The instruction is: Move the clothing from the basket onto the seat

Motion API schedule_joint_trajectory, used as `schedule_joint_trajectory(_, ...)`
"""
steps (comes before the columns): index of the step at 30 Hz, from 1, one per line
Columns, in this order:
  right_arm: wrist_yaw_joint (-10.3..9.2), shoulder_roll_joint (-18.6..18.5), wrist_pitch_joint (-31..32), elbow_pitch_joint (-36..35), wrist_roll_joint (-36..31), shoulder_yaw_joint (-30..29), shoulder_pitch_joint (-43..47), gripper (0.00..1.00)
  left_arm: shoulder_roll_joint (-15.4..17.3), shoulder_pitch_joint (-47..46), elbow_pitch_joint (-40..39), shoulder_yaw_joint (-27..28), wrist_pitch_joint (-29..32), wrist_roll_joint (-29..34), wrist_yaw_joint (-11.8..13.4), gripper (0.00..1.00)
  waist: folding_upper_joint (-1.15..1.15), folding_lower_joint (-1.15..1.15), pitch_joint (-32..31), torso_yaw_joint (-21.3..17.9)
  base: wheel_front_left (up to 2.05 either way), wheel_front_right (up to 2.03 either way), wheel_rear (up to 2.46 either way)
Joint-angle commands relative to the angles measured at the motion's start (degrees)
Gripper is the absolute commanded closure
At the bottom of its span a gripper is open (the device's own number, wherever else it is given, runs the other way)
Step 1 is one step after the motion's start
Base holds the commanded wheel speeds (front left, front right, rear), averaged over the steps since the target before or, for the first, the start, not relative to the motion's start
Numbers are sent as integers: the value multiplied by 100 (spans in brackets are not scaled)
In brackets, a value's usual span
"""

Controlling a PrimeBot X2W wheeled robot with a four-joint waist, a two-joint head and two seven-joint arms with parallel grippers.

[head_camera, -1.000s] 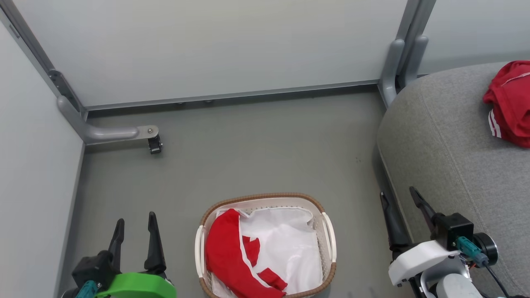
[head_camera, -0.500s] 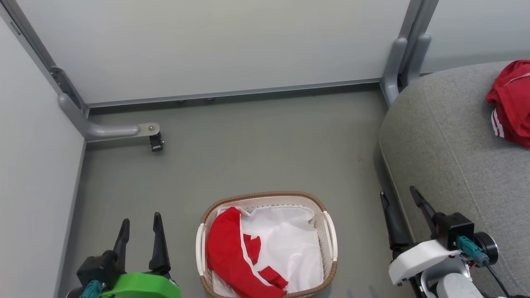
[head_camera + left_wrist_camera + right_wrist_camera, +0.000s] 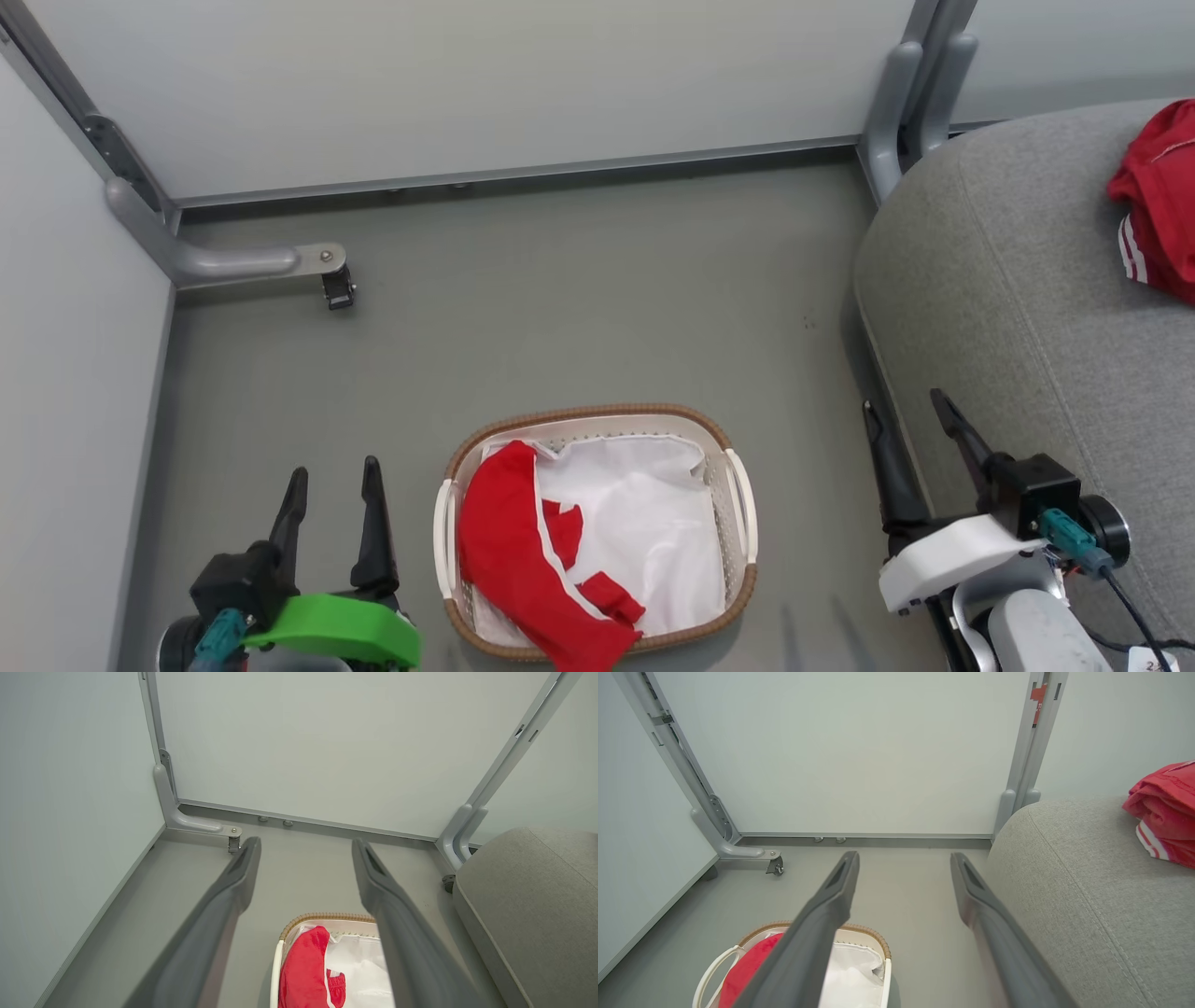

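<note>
A white basket (image 3: 738, 509) with a brown woven rim stands on the floor at the bottom centre. Red clothing (image 3: 504, 560) with white trim lies along its left side over the white liner, one end hanging over the near rim. More red clothing (image 3: 1158, 205) with white stripes rests on the grey seat (image 3: 1008, 308) at the right. My left gripper (image 3: 334, 471) is open, left of the basket. My right gripper (image 3: 904, 403) is open, between basket and seat edge. The left wrist view shows the basket (image 3: 322, 918) and clothing (image 3: 303, 970). The right wrist view shows the seat (image 3: 1087, 882) and its clothing (image 3: 1164, 812).
Pale partition panels close the back and left. A grey metal foot with a small castor (image 3: 338, 289) juts onto the floor at the back left. A grey post (image 3: 901, 93) stands by the seat's far corner. Grey floor (image 3: 579, 317) lies open beyond the basket.
The whole head view has shifted, so basket, wall and seat sit higher in the picture. Both grippers stay open and hold nothing.
</note>
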Motion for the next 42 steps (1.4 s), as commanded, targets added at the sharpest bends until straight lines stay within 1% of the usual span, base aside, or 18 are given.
schedule_joint_trajectory(1, -8, -24, -28, -50, -36, -21, -101, 0, 4, -161, 33, -42, 5, 94, -49, 0, 0, 0, 185, -40, 0, 0, 0)
schedule_joint_trajectory(6, -8, -24, -27, -150, -100, -59, -311, 0, 8, -603, 372, -273, 5, 427, -188, 0, 0, 0, 604, -116, 0, 0, 0)
schedule_joint_trajectory(10, -8, -24, -27, -261, -131, -76, -517, 0, 52, -1105, 848, -560, 5, 677, -295, 0, 0, 0, 1048, -243, 0, 0, 0)
schedule_joint_trajectory(14, -8, -23, -28, -357, -170, -135, -750, 0, 109, -1656, 1484, -944, 50, 947, -392, 0, 0, 0, 1514, -387, 0, 0, 0)
schedule_joint_trajectory(19, -8, -20, -27, -479, -105, -121, -1010, 0, 170, -2307, 2347, -1382, 283, 1180, -479, 0, 0, 0, 2067, -594, 0, 0, 0)
schedule_joint_trajectory(25, -8, -20, -27, -668, 18, 61, -1292, 0, 251, -2934, 3180, -1824, 557, 1424, -520, 0, 0, 0, 2663, -873, 0, 0, 0)
schedule_joint_trajectory(31, -8, -18, -27, -966, 123, 233, -1613, 0, 344, -3572, 3817, -2231, 845, 1653, -530, 0, 0, 0, 3271, -1220, 0, 0, 0)
schedule_joint_trajectory(38, -8, -17, -28, -1328, 276, 363, -1872, 0, 418, -4247, 4441, -2471, 1152, 1825, -530, 0, 0, 0, 3855, -1563, 0, 0, 0)
schedule_joint_trajectory(42, -8, -17, -27, -1472, 352, 421, -1973, 0, 481, -4578, 4747, -2527, 1349, 1884, -436, 0, 0, 0, 4109, -1718, 0, 0, 0)
